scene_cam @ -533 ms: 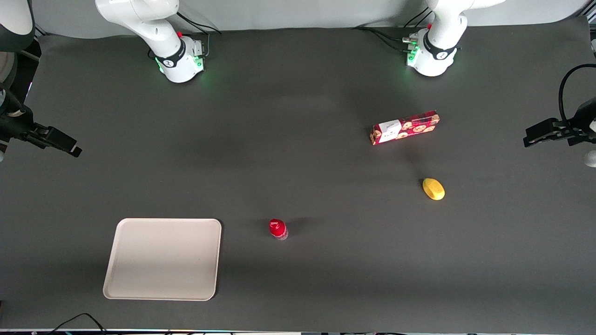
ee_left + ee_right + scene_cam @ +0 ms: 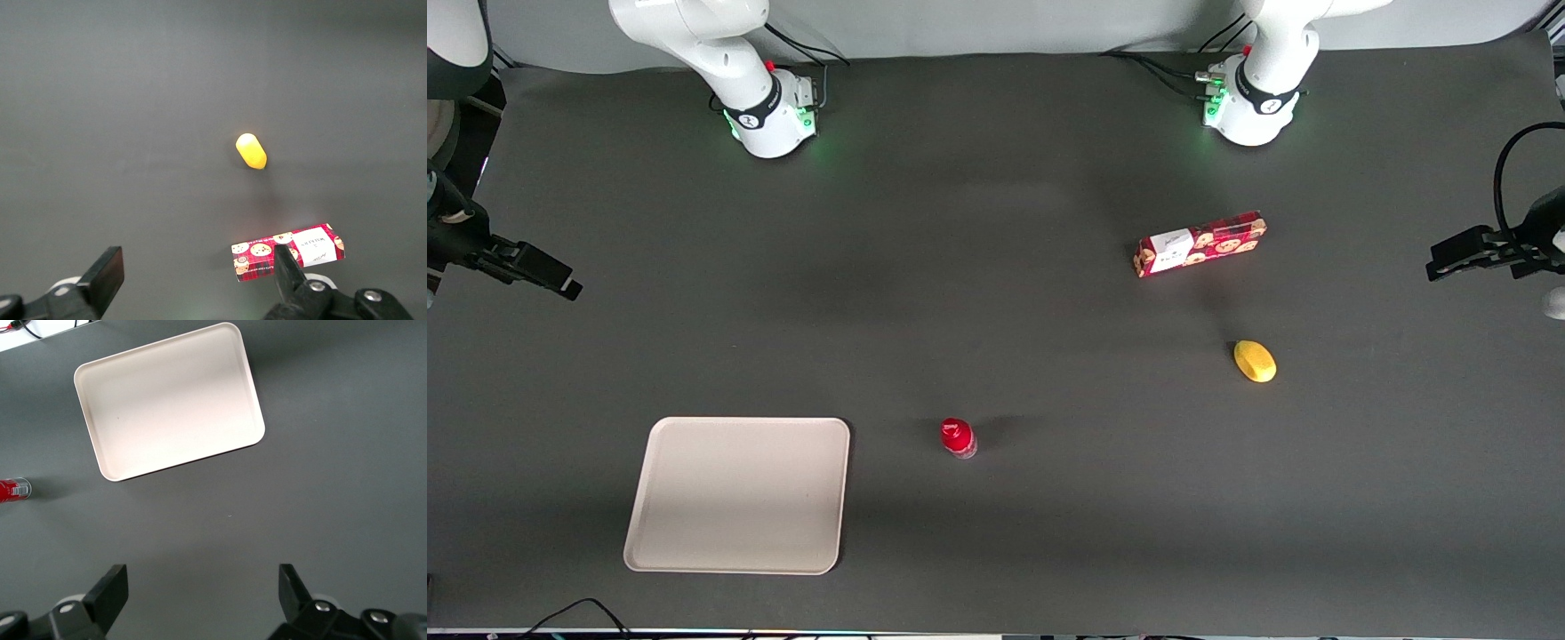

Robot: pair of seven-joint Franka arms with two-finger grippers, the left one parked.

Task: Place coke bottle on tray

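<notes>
The coke bottle stands upright on the dark table, with a red cap and red label; it also shows in the right wrist view. The beige tray lies flat beside it, toward the working arm's end, with nothing on it. My gripper hangs high at the working arm's end of the table, well apart from both and farther from the front camera than the tray. Its fingers stand wide open with only bare table between them.
A red cookie box lies toward the parked arm's end of the table. A yellow lemon-like object sits nearer the front camera than the box. Both also show in the left wrist view, box and yellow object.
My gripper has not moved. The bottle, tray, box and yellow object have not moved.
</notes>
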